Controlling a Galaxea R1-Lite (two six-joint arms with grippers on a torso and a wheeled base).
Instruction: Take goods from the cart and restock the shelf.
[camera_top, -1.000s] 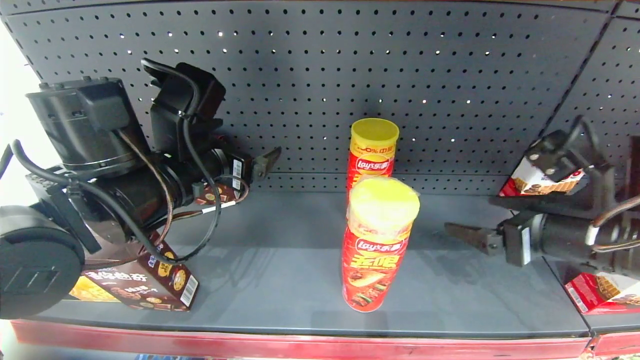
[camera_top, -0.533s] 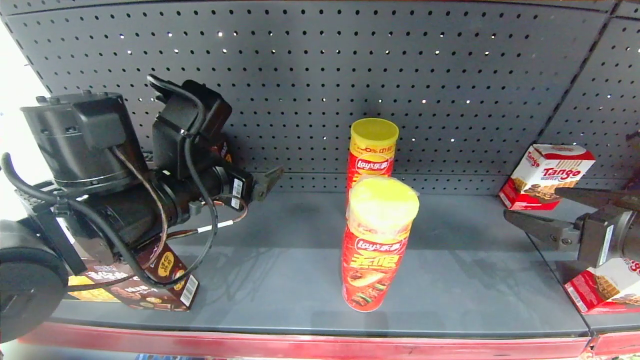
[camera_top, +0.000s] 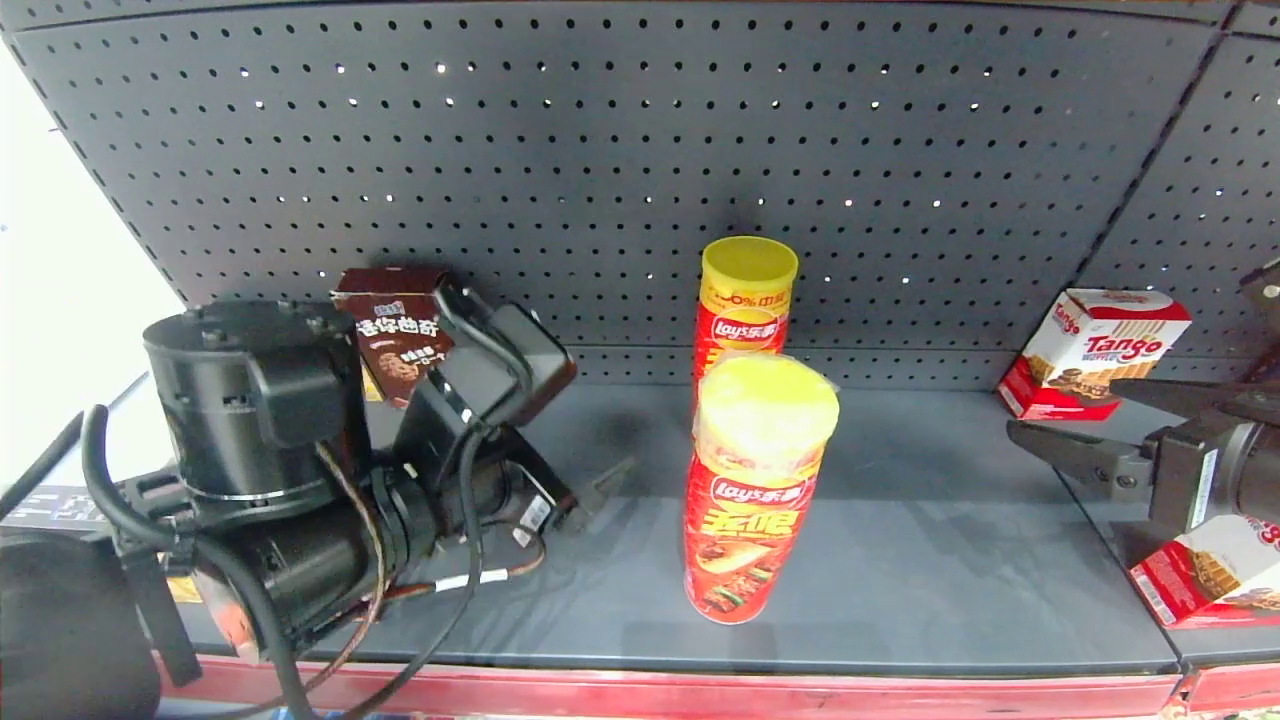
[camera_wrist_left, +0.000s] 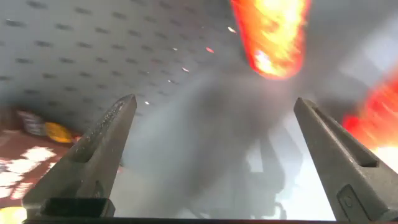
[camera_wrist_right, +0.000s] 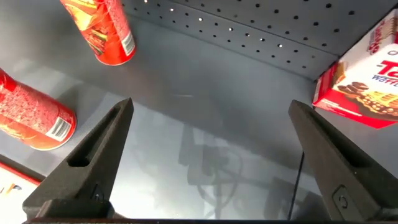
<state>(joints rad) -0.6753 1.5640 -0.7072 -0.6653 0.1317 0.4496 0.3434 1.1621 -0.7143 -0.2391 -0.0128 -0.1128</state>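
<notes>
Grey shelf (camera_top: 900, 560), backed by a dark pegboard (camera_top: 600, 150), carries the goods. The left claw (camera_wrist_left: 214, 102) hangs low over the shelf's left part, jaws spread wide and holding nothing. The right claw (camera_top: 1062, 406) hovers above the shelf's right end, likewise agape and empty. Two red chip cans with yellow lids stand upright mid-shelf, the front can (camera_top: 760, 490) just before the rear can (camera_top: 745, 310), which stands near the pegboard. A red wafer box (camera_top: 1095, 350) sits at the right rear. A second wafer box (camera_top: 1200, 570) lies at the right front, partly behind the right claw. A brown biscuit box (camera_top: 395, 325) shows behind the left arm (camera_top: 300, 500).
</notes>
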